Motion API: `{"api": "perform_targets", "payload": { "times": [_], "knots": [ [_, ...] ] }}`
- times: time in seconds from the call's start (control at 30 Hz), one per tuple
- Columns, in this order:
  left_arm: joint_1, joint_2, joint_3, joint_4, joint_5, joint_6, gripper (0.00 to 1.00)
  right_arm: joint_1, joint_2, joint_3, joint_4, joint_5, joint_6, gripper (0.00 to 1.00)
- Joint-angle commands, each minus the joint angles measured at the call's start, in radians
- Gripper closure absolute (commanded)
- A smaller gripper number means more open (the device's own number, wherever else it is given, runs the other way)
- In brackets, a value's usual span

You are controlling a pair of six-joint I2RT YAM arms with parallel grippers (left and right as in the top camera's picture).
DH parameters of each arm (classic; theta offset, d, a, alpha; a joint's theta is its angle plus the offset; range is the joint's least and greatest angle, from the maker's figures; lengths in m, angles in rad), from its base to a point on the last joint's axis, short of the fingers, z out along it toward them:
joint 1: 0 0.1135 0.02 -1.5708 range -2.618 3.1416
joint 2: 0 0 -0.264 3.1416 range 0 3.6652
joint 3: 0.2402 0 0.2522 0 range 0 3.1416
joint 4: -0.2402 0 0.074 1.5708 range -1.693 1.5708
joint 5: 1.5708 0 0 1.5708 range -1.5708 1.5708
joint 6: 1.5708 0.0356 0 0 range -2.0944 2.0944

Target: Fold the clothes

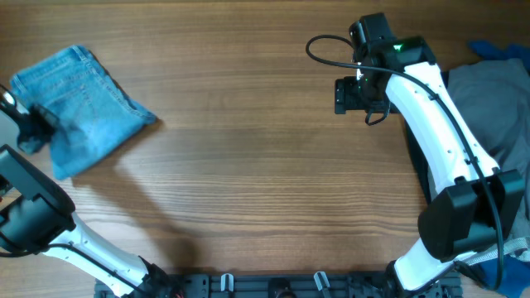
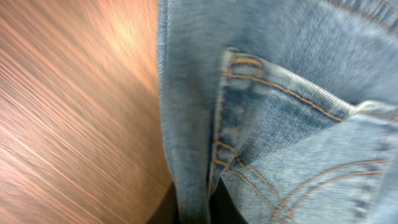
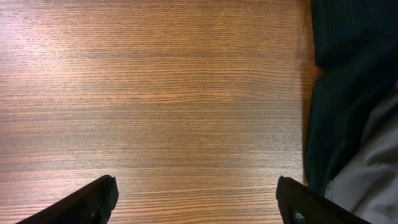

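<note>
While folded, jeans (image 1: 89, 101) in left gripper (image 1: 35, 126)

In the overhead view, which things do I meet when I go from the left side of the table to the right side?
light blue denim jeans → right gripper → grey garment

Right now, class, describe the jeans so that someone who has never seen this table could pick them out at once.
Start with the wooden table in the overhead view and go to its upper left corner. There lies a folded bundle, the jeans. They are light blue washed denim with tan stitching, unlike the plain grey garment and the bright blue fabric at the right edge.
</note>
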Motion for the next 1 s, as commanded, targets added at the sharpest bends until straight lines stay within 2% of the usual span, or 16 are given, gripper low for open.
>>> {"api": "perform_targets", "payload": {
  "times": [0.0, 0.03, 0.07, 0.27, 0.4, 0.57, 0.77, 0.97],
  "knots": [
    [0.005, -0.019, 0.154, -0.029, -0.043, -0.002, 0.41, -0.002, -0.032, -0.001, -0.004, 0.018, 0.021, 0.13],
    [0.005, -0.019, 0.180, -0.045, -0.043, -0.002, 0.05, -0.002, -0.032, -0.001, -0.004, 0.018, 0.020, 0.13],
    [0.003, -0.019, 0.211, -0.072, -0.044, -0.002, 0.00, -0.002, -0.032, -0.001, -0.004, 0.018, 0.020, 0.13],
    [-0.011, -0.031, 0.277, -0.168, -0.064, -0.008, 0.00, -0.002, -0.032, -0.001, -0.005, 0.018, 0.019, 0.13],
    [-0.072, -0.042, 0.277, -0.180, 0.098, -0.013, 0.00, -0.002, -0.032, -0.001, -0.001, 0.018, 0.020, 0.13],
    [-0.231, -0.042, 0.277, -0.177, 0.264, -0.013, 0.00, -0.002, -0.032, -0.001, -0.001, 0.018, 0.019, 0.09],
    [-0.439, -0.032, 0.271, -0.178, 0.252, -0.013, 0.00, -0.002, -0.031, -0.001, -0.005, 0.017, 0.019, 0.06],
    [-0.620, 0.035, 0.269, -0.201, 0.114, -0.035, 0.00, -0.002, -0.031, -0.001, -0.007, -0.005, 0.019, 0.05]
  ]
}}
